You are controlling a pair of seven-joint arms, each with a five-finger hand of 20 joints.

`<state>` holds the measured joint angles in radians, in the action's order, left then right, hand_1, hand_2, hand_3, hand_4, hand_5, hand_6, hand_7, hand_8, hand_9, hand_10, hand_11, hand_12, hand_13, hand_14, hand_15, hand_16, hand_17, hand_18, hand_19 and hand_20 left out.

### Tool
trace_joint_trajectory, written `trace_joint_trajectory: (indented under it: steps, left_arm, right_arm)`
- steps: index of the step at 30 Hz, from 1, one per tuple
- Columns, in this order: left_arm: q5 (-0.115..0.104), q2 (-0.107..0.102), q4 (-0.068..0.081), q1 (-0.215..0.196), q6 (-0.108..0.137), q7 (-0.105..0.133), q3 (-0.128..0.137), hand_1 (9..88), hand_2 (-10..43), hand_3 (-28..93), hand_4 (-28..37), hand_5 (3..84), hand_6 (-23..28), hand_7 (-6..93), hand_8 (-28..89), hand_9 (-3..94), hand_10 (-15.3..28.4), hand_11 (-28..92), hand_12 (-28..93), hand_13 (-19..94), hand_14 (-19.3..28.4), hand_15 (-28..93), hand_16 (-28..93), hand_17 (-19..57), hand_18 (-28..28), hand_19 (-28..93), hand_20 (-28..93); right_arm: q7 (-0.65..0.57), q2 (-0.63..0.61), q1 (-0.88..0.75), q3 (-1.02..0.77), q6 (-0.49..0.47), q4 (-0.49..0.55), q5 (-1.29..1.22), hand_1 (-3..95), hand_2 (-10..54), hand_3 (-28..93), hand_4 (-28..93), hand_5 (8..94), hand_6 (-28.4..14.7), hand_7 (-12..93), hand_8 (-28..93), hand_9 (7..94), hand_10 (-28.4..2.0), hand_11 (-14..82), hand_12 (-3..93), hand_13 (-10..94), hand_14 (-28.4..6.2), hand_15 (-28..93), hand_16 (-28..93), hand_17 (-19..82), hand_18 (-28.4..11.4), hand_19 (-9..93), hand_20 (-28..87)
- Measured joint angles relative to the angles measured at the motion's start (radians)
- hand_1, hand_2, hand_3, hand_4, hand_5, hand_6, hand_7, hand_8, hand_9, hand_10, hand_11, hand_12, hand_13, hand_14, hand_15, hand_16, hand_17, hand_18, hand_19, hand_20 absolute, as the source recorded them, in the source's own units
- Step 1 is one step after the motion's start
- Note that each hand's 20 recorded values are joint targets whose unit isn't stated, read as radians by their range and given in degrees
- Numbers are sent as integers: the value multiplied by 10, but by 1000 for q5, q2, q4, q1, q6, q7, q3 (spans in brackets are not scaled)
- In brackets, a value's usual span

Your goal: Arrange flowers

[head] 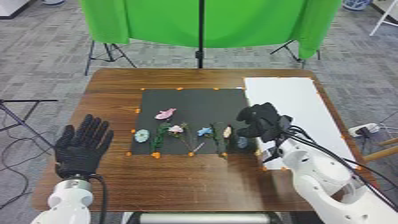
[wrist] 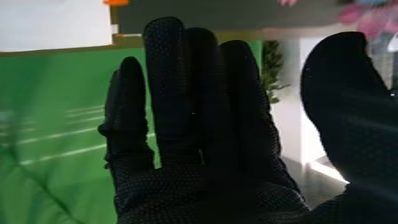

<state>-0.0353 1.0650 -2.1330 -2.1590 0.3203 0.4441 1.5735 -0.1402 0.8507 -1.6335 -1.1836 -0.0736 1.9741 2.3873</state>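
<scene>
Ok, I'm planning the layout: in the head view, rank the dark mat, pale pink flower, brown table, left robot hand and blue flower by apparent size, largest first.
1. Brown table
2. Dark mat
3. Left robot hand
4. Pale pink flower and blue flower: too alike to rank.

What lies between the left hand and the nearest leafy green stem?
In the head view, a pale blue piece on the dark mat lies between the left hand and leafy green stem.

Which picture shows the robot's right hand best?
The right wrist view, because the right hand looks big there, with straight fingers. The head view shows it smaller, from above, around where the dark mat meets the white sheet.
</scene>
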Motion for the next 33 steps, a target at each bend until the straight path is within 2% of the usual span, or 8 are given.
trace_joint_trajectory:
  steps: [6, 9, 14, 16, 20, 25, 29, 33]
  left_arm:
    - [-3, 0, 0, -1, 1, 0, 7, 272, 167, 777, -283, 491, 98, 142, -107, 425, 151, 238, 85, 308, 160, 411, -96, -80, 141, 390, 127]
    - [-3, 0, 0, 0, 0, 0, 8, 272, 167, 775, -283, 486, 97, 136, -107, 424, 151, 230, 81, 310, 156, 399, -99, -79, 141, 389, 126]
    - [8, 0, 0, -2, -15, 2, 26, 260, 169, 760, -283, 473, 93, 114, -103, 412, 151, 197, 69, 306, 149, 352, -99, -76, 137, 373, 118]
    - [24, 0, 2, -5, -31, 3, 43, 254, 165, 757, -283, 461, 91, 106, -100, 401, 151, 188, 68, 296, 146, 336, -97, -77, 136, 370, 117]
    - [85, 5, 16, -13, -86, -18, 104, 244, 161, 751, -283, 445, 90, 86, -93, 386, 150, 166, 66, 277, 146, 295, -90, -78, 133, 358, 111]
    - [105, 13, 38, -24, -149, -43, 184, 226, 148, 749, -283, 420, 85, 71, -89, 363, 146, 144, 63, 262, 139, 250, -85, -75, 129, 333, 101]
    - [109, 13, 56, -23, -202, -38, 193, 220, 141, 753, -283, 413, 81, 66, -86, 360, 140, 136, 64, 261, 129, 222, -79, -69, 128, 319, 98]
    - [108, 12, 61, -15, -208, -14, 185, 222, 142, 749, -283, 427, 79, 71, -86, 375, 132, 141, 65, 269, 125, 215, -75, -66, 127, 312, 97]
  right_arm:
    - [-38, 9, 0, -2, 5, 5, -28, 263, -78, 790, -283, 586, -35, 147, -125, 629, -163, 168, 154, 567, -134, 428, 166, 254, -212, 738, 306]
    - [-49, 18, -1, -11, 7, 5, -54, 216, -13, 801, -283, 531, -41, 146, -124, 540, -166, 125, 133, 489, -148, 334, 137, 222, -204, 651, 254]
    - [-43, 74, -35, -124, 62, 6, -286, 163, 31, 804, -283, 384, -34, 102, -113, 405, -146, 66, 99, 358, -166, 180, 146, 149, -200, 529, 203]
    - [-30, 114, -56, -199, 70, 11, -417, 129, 54, 790, -283, 312, -25, 72, -107, 348, -148, 44, 84, 301, -166, 99, 170, 122, -191, 449, 184]
    - [-12, 209, -81, -350, -12, 18, -598, 81, 68, 789, -283, 279, -19, 59, -104, 305, -146, 24, 76, 237, -150, 41, 173, 95, -172, 359, 160]
    - [10, 306, -99, -451, -119, 27, -800, 54, 67, 798, -283, 282, -21, 54, -102, 300, -143, 18, 72, 215, -132, 11, 158, 106, -125, 232, 118]
    - [36, 345, -139, -460, -113, 53, -1026, 53, 65, 803, -283, 293, -26, 52, -103, 304, -149, 17, 64, 211, -108, -7, 122, 122, -69, 117, 79]
    - [61, 358, -179, -461, -103, 74, -1210, 58, 63, 810, -283, 295, -22, 56, -104, 304, -150, 20, 61, 210, -103, -7, 109, 122, -61, 96, 70]
